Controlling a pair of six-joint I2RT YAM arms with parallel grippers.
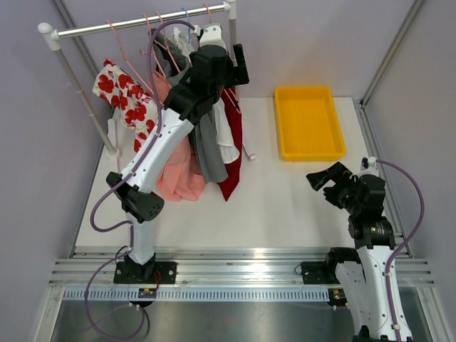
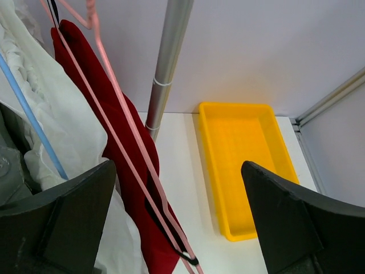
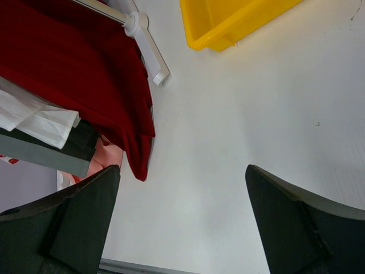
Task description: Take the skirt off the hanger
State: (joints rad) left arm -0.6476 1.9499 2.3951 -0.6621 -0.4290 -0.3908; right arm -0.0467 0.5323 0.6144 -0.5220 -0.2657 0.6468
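A dark red skirt (image 1: pixel 234 142) hangs at the right end of the clothes rack, draped on a thin pink hanger (image 2: pixel 114 91) with a small black clip at its lower tip. My left gripper (image 1: pixel 232 63) is raised beside the rail, just right of the garments. In the left wrist view it (image 2: pixel 177 165) stands open, and the skirt (image 2: pixel 122 148) and the hanger's wires pass just inside its left finger without being gripped. My right gripper (image 1: pixel 320 178) hovers low over the table at the right, open and empty (image 3: pixel 182 168). From there the skirt's hem (image 3: pixel 74 63) shows at the upper left.
The rack's rail (image 1: pixel 142 23) carries several other garments: a white one with red flowers (image 1: pixel 125 96), a pink one (image 1: pixel 178 178), a grey one (image 1: pixel 210 153) and a white one (image 2: pixel 51 114). Its right post (image 2: pixel 168 63) stands behind the skirt. A yellow tray (image 1: pixel 308 122) sits at the back right.
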